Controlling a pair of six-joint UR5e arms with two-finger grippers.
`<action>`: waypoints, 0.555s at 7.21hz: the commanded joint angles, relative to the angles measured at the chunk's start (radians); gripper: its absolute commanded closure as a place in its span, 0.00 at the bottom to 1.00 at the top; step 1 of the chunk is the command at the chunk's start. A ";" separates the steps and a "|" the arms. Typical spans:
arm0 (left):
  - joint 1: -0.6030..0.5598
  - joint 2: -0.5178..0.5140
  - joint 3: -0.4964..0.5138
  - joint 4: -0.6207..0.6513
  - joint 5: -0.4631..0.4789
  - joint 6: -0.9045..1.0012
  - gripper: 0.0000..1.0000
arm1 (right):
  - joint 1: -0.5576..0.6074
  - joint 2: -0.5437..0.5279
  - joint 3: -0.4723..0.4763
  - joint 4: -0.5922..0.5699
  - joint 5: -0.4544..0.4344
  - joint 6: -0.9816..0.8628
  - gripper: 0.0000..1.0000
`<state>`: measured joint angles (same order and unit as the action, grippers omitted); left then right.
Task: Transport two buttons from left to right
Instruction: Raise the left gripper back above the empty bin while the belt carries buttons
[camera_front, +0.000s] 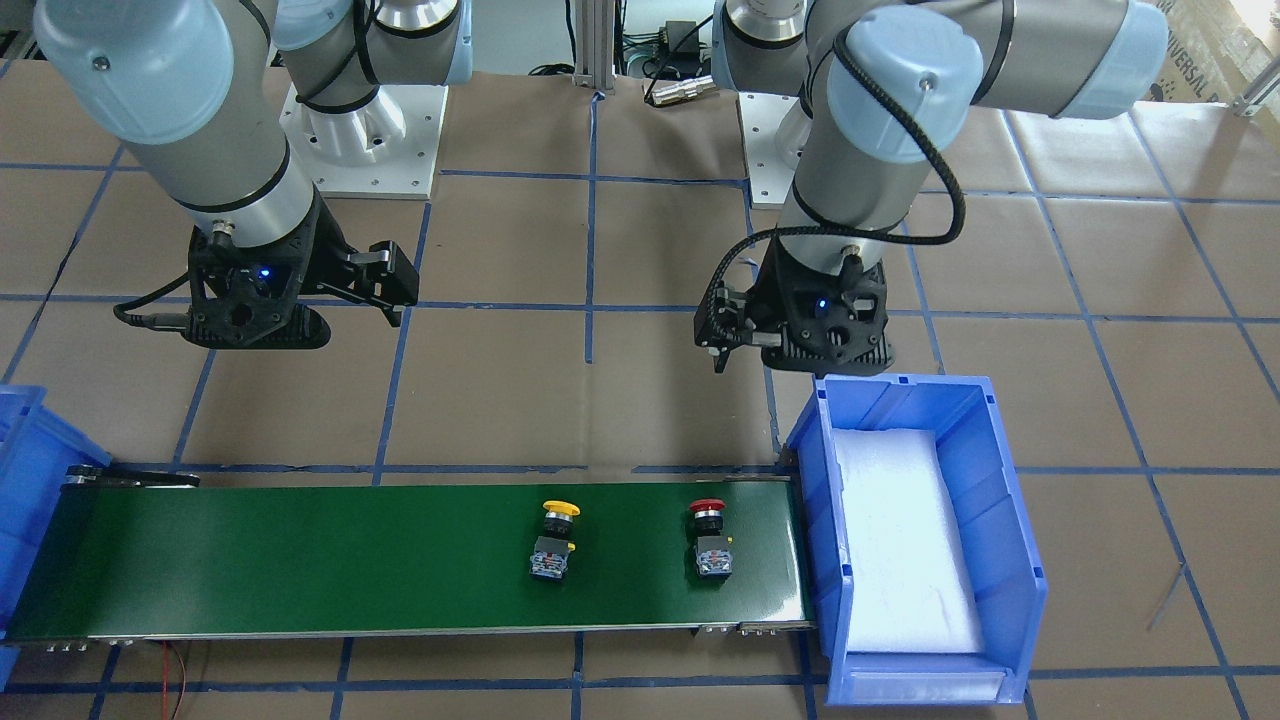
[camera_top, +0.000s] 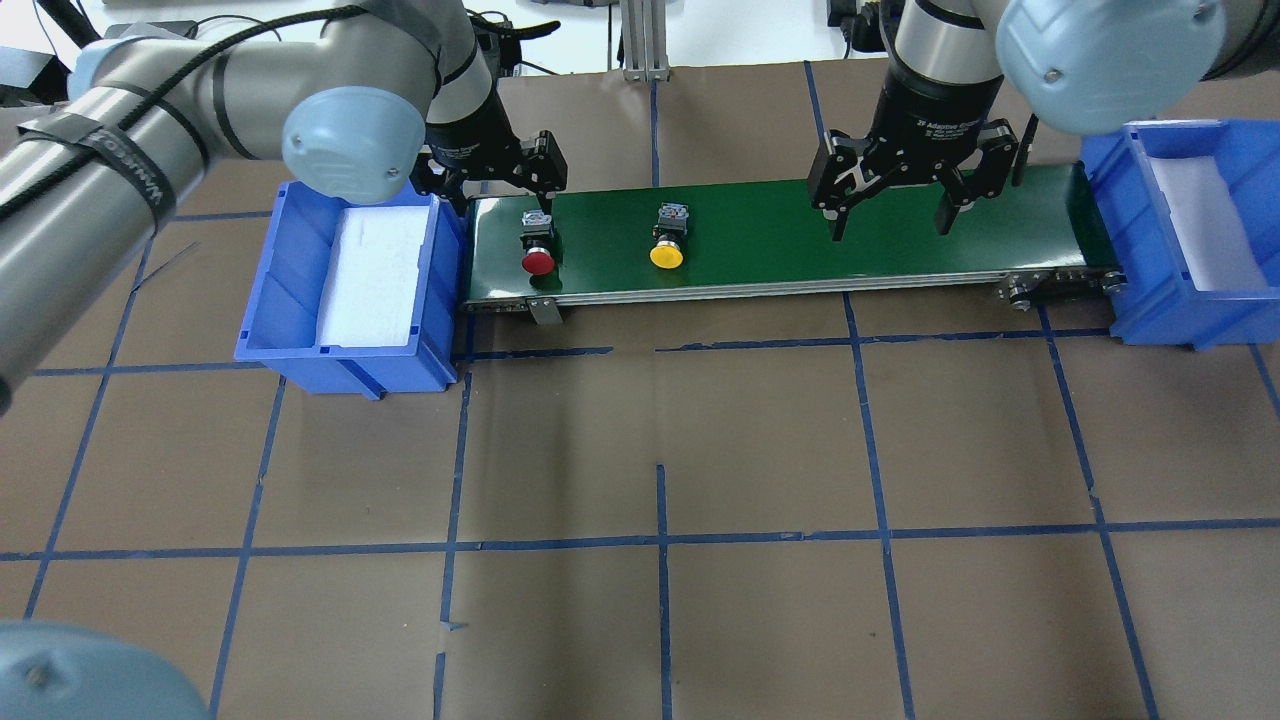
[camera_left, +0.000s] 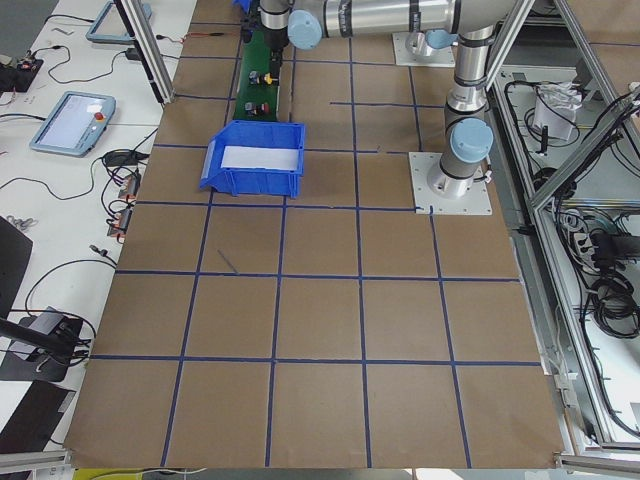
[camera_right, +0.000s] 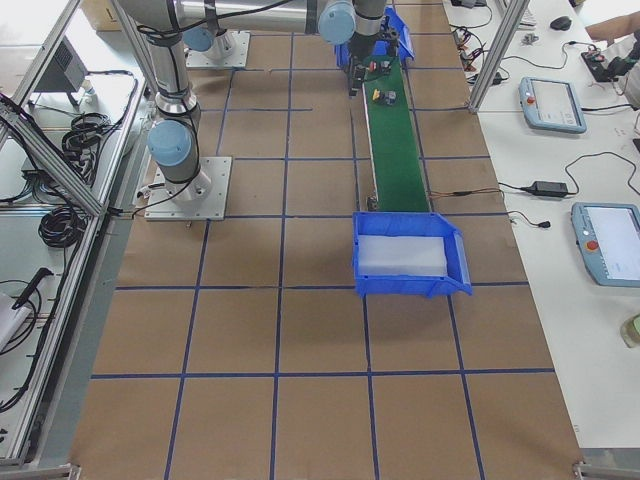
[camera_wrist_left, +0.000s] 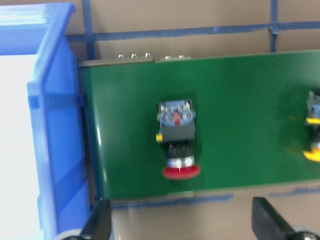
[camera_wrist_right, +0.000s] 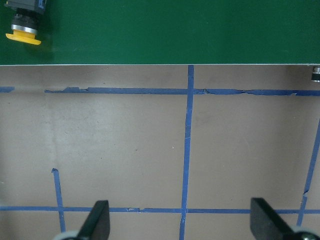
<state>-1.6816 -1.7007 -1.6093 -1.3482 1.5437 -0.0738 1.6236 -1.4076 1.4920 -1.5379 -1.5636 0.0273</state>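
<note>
The red button lies on its side near the left end of the green belt. The yellow button lies a little to its right. Both also show in the front view, red and yellow. My left gripper is open and empty, hovering over the red button by the left bin. Its fingertips stand wide apart. My right gripper is open and empty above the table beside the belt's right half. In its wrist view the yellow button shows at the top left corner.
A blue bin with white foam padding stands against the belt's left end. A second blue bin stands at the right end. The brown table is marked with blue tape lines.
</note>
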 joint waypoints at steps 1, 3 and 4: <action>0.064 0.174 -0.097 -0.082 -0.002 0.005 0.00 | -0.001 -0.002 0.004 -0.002 0.000 -0.001 0.00; 0.086 0.101 0.094 -0.312 0.001 0.005 0.00 | 0.001 -0.002 0.004 -0.010 0.002 -0.003 0.00; 0.088 0.054 0.136 -0.321 -0.007 0.006 0.00 | 0.001 -0.002 0.004 -0.007 0.002 -0.003 0.00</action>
<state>-1.6001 -1.5944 -1.5513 -1.6046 1.5428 -0.0691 1.6242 -1.4096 1.4956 -1.5449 -1.5619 0.0251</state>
